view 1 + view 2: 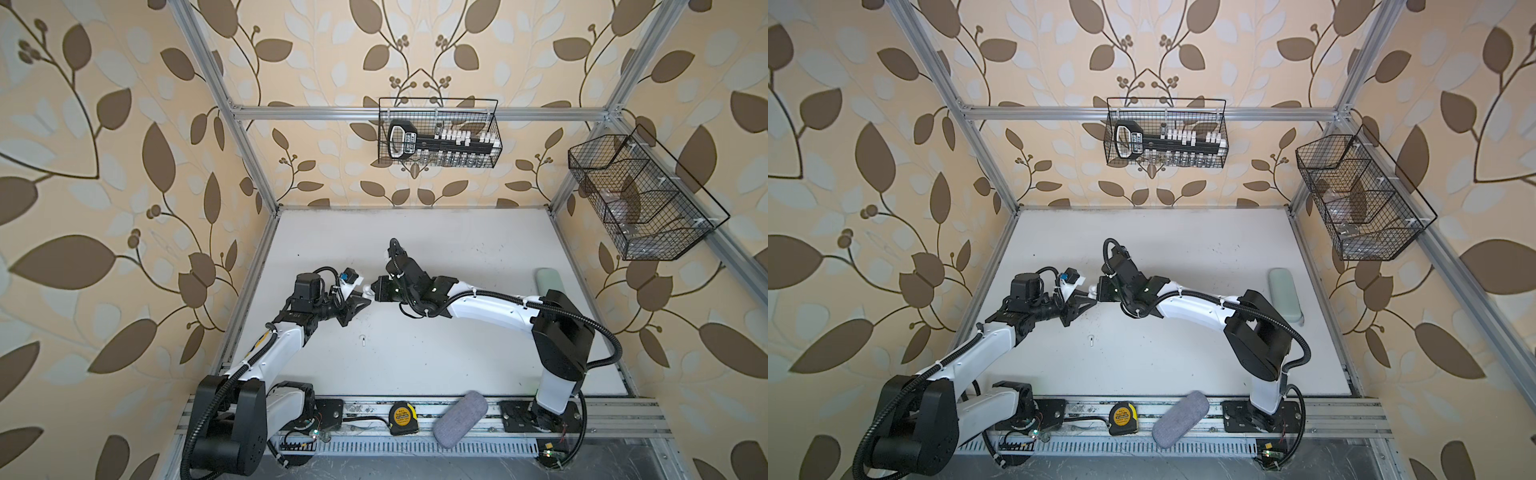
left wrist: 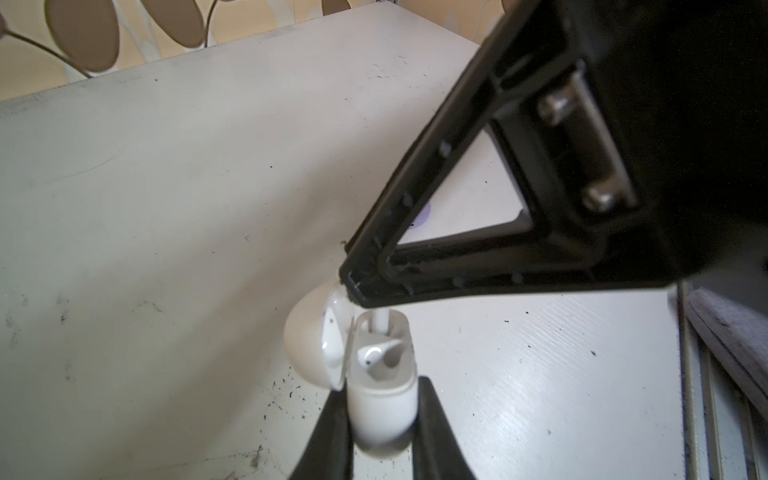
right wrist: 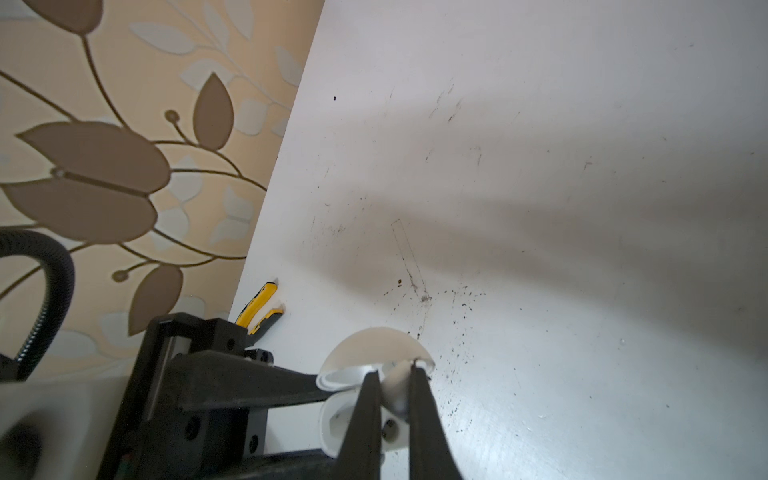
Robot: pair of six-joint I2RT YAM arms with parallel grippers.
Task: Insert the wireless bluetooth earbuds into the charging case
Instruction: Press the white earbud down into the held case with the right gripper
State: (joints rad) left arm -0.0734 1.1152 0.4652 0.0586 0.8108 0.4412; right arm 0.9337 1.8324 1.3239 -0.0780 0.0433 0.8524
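My left gripper [image 2: 379, 388] is shut on the body of a white charging case [image 2: 382, 415], held above the table with its round lid [image 2: 305, 345] swung open. One white earbud [image 2: 374, 354] lies inside the case. My right gripper [image 3: 395, 371] is shut on a second white earbud [image 3: 395, 392]. It holds that earbud at the case's mouth, and the stem [image 2: 382, 321] points down into the opening. In both top views the two grippers [image 1: 365, 298] [image 1: 1093, 296] meet tip to tip left of the table's middle. Another white earbud [image 1: 363, 340] [image 1: 1091, 340] lies loose on the table in front of them.
A pale green oblong case [image 1: 547, 280] lies at the table's right side. A grey fabric case [image 1: 459, 417] and a yellow tape measure [image 1: 402, 417] sit on the front rail. Yellow-handled pliers [image 3: 257, 309] lie at the table's left edge. Wire baskets [image 1: 438, 133] hang on the frame.
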